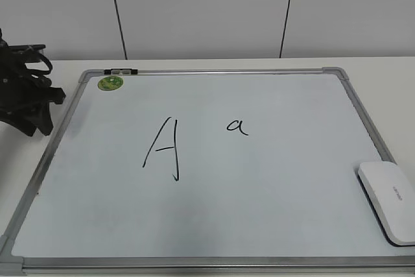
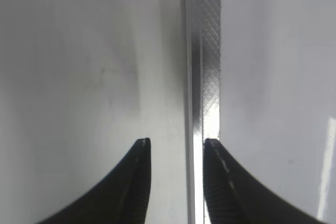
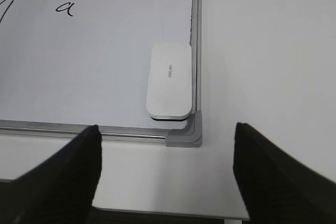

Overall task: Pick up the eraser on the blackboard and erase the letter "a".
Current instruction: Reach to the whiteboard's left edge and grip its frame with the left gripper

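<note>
The blackboard (image 1: 272,186) is a white board with a silver frame, lying flat on the table. The small black letter "a" (image 1: 237,126) is right of its middle and also shows in the right wrist view (image 3: 66,8). The white eraser (image 1: 389,200) lies in the board's near right corner, against the frame (image 3: 169,80). My right gripper (image 3: 166,127) is open wide and empty, above the table in front of that corner, apart from the eraser. My left gripper (image 2: 173,142) is open and empty over the board's left frame rail (image 2: 205,77).
A large black capital "A" (image 1: 164,149) is left of the small letter. A round green sticker (image 1: 110,83) sits at the board's far left corner. My left arm (image 1: 26,95) stands at the table's left edge. The grey corner piece (image 3: 186,135) lies just in front of the eraser.
</note>
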Controlling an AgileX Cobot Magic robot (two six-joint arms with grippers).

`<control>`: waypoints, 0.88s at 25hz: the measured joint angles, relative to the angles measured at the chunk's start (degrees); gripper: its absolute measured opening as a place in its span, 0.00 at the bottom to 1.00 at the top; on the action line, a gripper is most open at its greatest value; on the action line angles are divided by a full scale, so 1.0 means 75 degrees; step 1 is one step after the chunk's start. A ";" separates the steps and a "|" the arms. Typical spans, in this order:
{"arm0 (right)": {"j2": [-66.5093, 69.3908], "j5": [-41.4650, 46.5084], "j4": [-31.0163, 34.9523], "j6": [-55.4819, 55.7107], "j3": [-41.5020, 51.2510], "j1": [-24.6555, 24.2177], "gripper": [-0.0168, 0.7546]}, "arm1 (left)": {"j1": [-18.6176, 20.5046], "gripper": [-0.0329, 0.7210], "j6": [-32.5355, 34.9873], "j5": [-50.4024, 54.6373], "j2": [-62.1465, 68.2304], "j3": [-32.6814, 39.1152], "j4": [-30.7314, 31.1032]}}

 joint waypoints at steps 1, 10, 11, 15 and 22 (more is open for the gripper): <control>0.0000 0.0000 0.0000 0.0000 0.0000 0.0000 0.77 | 0.0000 0.37 0.0000 0.0000 0.0052 0.0000 -0.0012; 0.0000 0.0000 0.0000 0.0000 0.0000 0.0000 0.77 | 0.0000 0.37 0.0000 0.0026 0.0428 -0.0065 -0.0148; 0.0000 0.0000 0.0000 0.0000 0.0000 0.0000 0.77 | 0.0000 0.37 0.0000 0.0026 0.0440 -0.0065 -0.0165; 0.0000 0.0000 0.0000 0.0000 0.0000 0.0000 0.77 | 0.0000 0.37 0.0000 0.0043 0.0458 -0.0078 -0.0195; 0.0000 0.0000 0.0002 0.0000 0.0000 0.0000 0.77 | 0.0000 0.29 0.0000 0.0043 0.0508 -0.0078 -0.0293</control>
